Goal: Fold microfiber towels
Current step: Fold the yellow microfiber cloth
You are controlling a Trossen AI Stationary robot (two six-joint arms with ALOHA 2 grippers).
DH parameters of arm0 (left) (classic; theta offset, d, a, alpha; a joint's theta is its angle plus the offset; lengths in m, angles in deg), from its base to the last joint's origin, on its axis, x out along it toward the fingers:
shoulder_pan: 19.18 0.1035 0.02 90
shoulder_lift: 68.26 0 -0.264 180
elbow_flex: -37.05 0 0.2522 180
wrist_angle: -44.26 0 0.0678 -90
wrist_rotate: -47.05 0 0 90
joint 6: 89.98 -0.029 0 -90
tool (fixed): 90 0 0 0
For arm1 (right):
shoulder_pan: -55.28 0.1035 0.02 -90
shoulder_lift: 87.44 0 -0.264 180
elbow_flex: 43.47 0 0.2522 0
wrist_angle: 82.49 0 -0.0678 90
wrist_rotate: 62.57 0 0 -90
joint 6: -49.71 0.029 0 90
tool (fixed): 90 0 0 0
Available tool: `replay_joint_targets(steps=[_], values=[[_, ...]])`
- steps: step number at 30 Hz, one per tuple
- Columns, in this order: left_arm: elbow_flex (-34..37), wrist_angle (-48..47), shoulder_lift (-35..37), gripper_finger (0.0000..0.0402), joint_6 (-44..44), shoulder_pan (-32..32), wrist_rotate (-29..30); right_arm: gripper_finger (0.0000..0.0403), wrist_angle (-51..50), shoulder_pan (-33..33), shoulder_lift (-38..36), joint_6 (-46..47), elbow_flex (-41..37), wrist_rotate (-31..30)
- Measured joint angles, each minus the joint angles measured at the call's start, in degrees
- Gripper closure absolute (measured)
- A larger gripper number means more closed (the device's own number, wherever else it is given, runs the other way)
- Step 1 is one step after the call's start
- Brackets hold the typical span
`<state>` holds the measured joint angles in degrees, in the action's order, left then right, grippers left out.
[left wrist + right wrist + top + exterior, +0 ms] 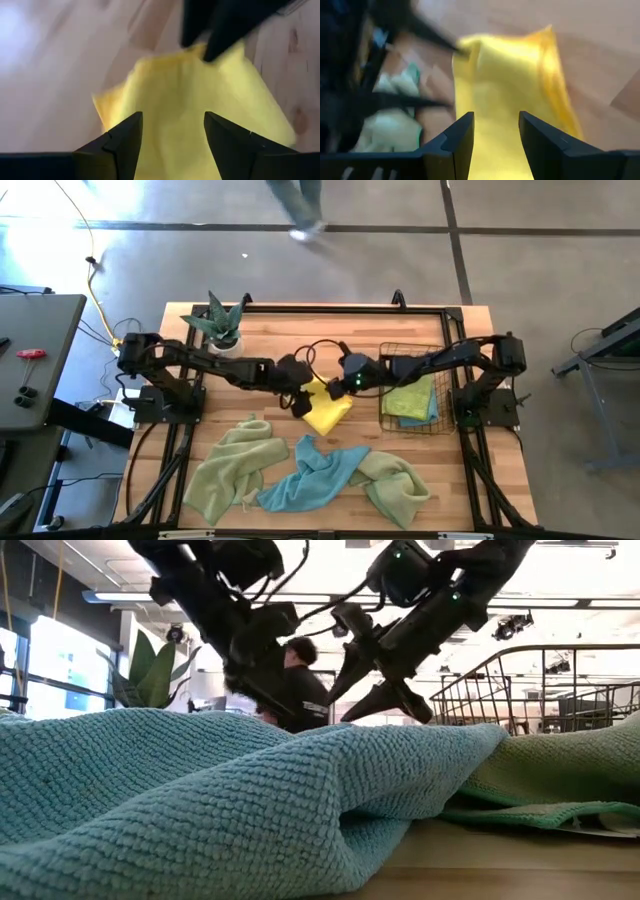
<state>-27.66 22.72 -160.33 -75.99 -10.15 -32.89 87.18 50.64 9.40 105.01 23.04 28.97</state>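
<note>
Yellow towel (327, 410) sits frame-center between both open, empty grippers: left gripper (300, 402) at its left edge, right gripper (338, 387) at its top.

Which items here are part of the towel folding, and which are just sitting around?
Job:
- yellow towel, mid-table, both grippers over it
- blue towel, front
- green towels, front left and front right
- wire basket and the towels in it
- left gripper, open
- right gripper, open

Lying about:
- potted plant
</note>
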Motion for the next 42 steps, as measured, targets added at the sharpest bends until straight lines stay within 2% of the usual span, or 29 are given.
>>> replay_joint_targets(steps=[3, 8, 12, 17, 24, 28, 32, 34, 37, 42], values=[[0.0, 0.1, -0.3, 0.0200, -8.7, 1.0, -1.7, 0.0253, -1.2, 2.1, 0.0, 0.2, 0.0, 0.0], [-0.1, 4.4, -2.9, 0.0200, -19.3, 1.1, -11.3, 0.0253, -1.1, 4.2, 0.0, -0.3, 0.0, -2.0], [-0.1, 6.8, -6.0, 0.0200, -21.6, 0.8, -15.0, 0.0253, -1.4, 4.4, 0.0, -1.3, 0.0, -2.6], [-0.2, 9.5, -11.3, 0.0200, -22.0, 0.7, -13.4, 0.0253, -1.6, 4.3, 0.0, -1.3, 0.0, -2.6], [-0.6, 9.3, -16.4, 0.0200, -14.4, 1.7, -4.8, 0.0253, -1.5, 4.3, 0.0, 0.2, 0.0, -2.9], [-0.5, 7.8, -15.9, 0.0200, -5.2, 3.8, 2.9, 0.0253, -1.5, 4.3, 0.0, 2.8, 0.0, -3.8], [-0.4, 2.3, -14.2, 0.0200, 6.2, 7.6, 11.2, 0.0253, -1.4, 4.0, 0.0, 4.5, 0.0, -6.1], [-0.4, -0.1, -13.5, 0.0200, 9.9, 9.4, 11.8, 0.0254, -0.7, 3.4, 0.0, 5.3, 0.0, -6.5], [-0.3, -1.8, -12.7, 0.0200, 12.3, 11.3, 9.6, 0.0254, 1.1, 1.6, 0.0, 6.7, 0.0, -7.6], [0.0, -3.0, -10.1, 0.0200, 12.7, 12.5, 3.8, 0.0253, -2.9, -3.2, 0.0, 5.1, 4.7, -3.5]])
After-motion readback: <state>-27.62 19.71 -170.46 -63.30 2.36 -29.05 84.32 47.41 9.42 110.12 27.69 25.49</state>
